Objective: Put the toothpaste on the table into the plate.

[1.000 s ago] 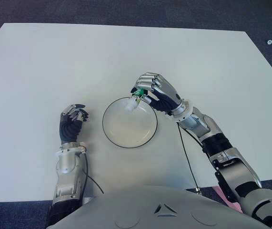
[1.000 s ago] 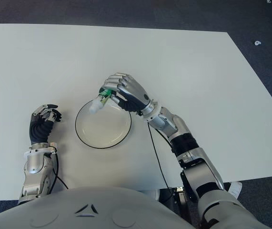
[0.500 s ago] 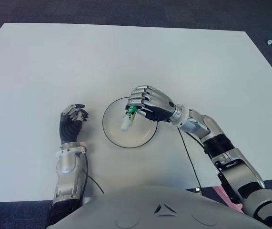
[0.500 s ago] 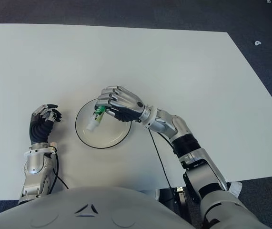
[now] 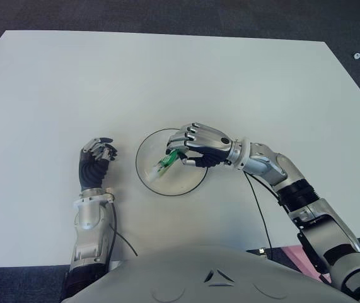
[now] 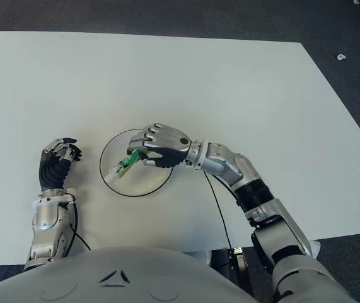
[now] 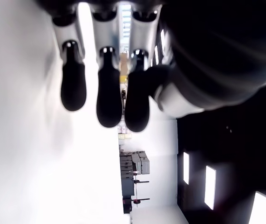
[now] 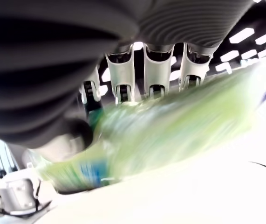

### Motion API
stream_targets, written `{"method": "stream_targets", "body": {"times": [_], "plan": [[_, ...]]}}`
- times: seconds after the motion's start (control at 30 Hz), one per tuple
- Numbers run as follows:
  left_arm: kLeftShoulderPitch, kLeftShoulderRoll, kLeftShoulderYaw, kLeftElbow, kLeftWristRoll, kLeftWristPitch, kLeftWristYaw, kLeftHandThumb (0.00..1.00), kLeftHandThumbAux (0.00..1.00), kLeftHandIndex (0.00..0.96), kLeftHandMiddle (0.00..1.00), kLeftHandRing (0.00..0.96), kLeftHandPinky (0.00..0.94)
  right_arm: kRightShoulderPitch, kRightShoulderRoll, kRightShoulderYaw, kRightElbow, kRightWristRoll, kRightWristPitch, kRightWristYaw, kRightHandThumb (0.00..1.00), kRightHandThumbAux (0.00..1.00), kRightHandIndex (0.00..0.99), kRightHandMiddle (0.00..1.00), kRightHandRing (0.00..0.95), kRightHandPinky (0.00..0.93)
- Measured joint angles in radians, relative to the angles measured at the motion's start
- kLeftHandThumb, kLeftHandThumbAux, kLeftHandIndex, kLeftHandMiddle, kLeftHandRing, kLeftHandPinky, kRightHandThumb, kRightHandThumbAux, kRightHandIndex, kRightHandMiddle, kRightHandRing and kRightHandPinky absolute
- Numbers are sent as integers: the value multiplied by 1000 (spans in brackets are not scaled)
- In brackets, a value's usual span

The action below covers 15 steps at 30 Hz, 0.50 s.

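A white plate (image 5: 183, 181) with a dark rim stands on the white table (image 5: 72, 82), in front of me near the middle. Over the plate's right half is my right hand (image 5: 181, 153), palm down, its fingers curled around the green tail of the toothpaste tube (image 5: 162, 166). The tube slopes down to the left, and its white cap end lies low over the plate's inner left part. From the right wrist, the tube (image 8: 170, 135) runs under the fingers (image 8: 123, 84), with the thumb beside it. To the left of the plate shows my left hand (image 5: 98, 154), fingers (image 7: 100, 93) curled on nothing.
A thin black cable (image 5: 258, 214) runs along my right forearm toward the table's near edge. Dark carpet (image 5: 356, 38) borders the table at the back and right. Wide bare tabletop lies behind the plate and on both sides.
My right hand has swung from the plate's far rim to over the plate, turned palm down and sunk. The tube went from hanging nearly upright to lying slanted, cap end low in the plate.
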State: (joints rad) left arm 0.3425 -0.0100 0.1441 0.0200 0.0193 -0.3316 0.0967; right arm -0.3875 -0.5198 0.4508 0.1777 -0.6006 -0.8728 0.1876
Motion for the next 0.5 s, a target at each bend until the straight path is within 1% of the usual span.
{"method": "stream_targets", "body": {"times": [0.1, 0.23, 0.5], "plan": [[0, 0, 0, -1, 1, 3, 0, 712, 713, 437, 612, 597, 589, 3, -11, -5, -14, 21, 10, 26, 181, 371, 3, 4, 5, 6], [0, 0, 0, 0, 1, 4, 0, 712, 713, 437, 617, 599, 590, 4, -11, -10, -14, 25, 11, 30, 189, 308, 0, 0, 0, 1], [-2, 2, 1, 1, 0, 3, 0, 712, 712, 437, 617, 602, 595, 4, -4, -22, -2, 27, 10, 26, 164, 270, 0, 0, 0, 0]]}}
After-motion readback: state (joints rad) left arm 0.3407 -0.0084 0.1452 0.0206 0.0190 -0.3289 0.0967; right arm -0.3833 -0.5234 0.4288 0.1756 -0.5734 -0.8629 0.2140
